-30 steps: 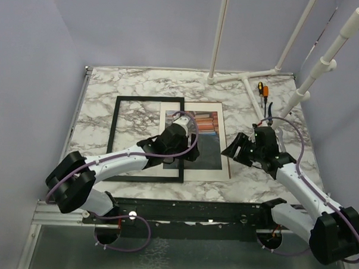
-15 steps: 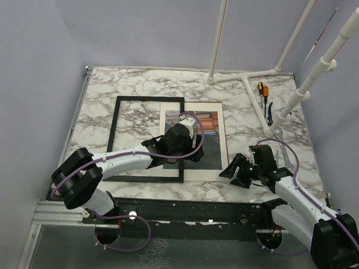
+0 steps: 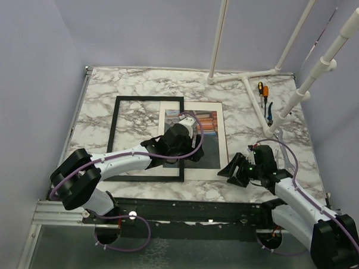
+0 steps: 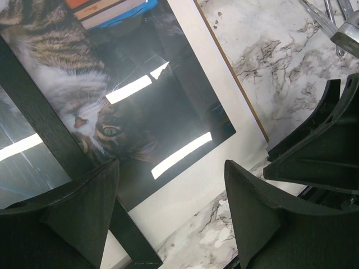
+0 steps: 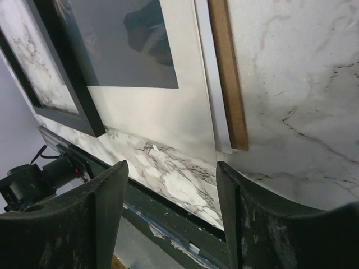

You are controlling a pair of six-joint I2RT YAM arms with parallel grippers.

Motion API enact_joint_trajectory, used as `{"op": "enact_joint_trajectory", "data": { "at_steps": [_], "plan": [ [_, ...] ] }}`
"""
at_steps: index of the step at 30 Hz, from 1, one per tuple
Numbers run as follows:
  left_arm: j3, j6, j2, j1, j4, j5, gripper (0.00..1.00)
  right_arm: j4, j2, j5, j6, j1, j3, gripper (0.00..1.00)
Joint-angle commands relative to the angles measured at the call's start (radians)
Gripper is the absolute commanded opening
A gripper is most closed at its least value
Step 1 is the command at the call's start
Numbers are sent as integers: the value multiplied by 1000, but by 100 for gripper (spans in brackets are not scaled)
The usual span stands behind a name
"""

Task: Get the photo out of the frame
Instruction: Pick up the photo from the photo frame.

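Find the photo (image 3: 211, 149) at ten o'clock of the open right tool (image 3: 230, 171), long axis twelve to six. Note the left tool (image 4: 171, 165) above it, open too.

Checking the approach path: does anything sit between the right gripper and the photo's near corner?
Nothing visible: only bare marble table lies between the open right gripper and the photo's corner. The black frame does overlap the photo's left side.

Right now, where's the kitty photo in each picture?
Top external: the photo lies in the middle.
Left wrist: the photo fills the upper left, cat's face showing.
Right wrist: the photo sits top left, grey and glary.
Shared landmark: the frame's black bar crosses it in all three.
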State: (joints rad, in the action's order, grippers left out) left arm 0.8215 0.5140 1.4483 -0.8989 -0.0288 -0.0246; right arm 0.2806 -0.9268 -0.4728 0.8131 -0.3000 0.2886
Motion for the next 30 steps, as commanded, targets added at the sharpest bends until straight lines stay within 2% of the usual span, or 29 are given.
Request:
{"op": "enact_joint_trajectory", "data": {
  "at_steps": [1,12,22,30],
  "plan": [
    [-6,-16,-26,-5,-20,19,75,13,44,-15,12,2,11,65],
    [-7,-45,-9,-7,-41,80,75,-28,78,-50,12,2,20,60],
    [-59,-99,-32,-19,-127,169,76,-135,216,-57,68,2,-39,58],
    [-88,-196,-64,-98,-141,124,78,-208,193,-78,93,2,-52,57]
  ]
}}
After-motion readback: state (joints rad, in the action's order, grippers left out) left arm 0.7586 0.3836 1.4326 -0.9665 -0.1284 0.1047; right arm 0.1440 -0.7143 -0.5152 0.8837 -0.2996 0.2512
